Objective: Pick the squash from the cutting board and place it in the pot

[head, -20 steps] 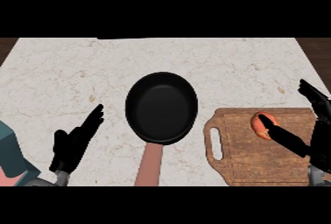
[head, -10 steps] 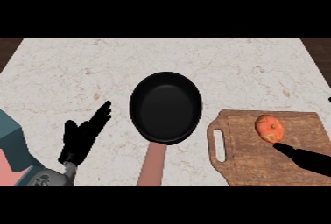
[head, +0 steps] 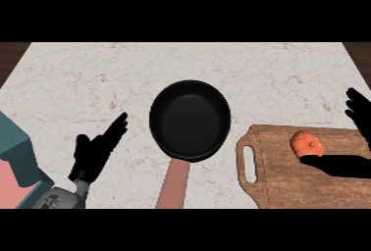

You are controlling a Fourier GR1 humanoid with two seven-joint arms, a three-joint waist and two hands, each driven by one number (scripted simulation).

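The orange squash [head: 306, 142] lies on the wooden cutting board [head: 282, 184] at the lower right. The pot is a black pan [head: 190, 119] with a brown handle, in the middle of the counter, left of the board. My right hand [head: 344, 165] is open at the right edge. Its thumb reaches in just below the squash and its fingers [head: 358, 110] stand spread above and to the right, not closed on it. At the lower left my left hand [head: 96, 151] rests open with its fingers up, apart from the pan.
The pan's handle [head: 172, 184] points toward the view's lower edge, between my two arms. The board has a slot handle [head: 251, 164] on its left side, close to the pan. Pale marble counter [head: 87, 73] stretches behind and to the left.
My right hand, over the squash a second ago, drew back toward the lower right and now shows again at the right edge, spread around the squash. The left hand shifted slightly right. The squash stayed put.
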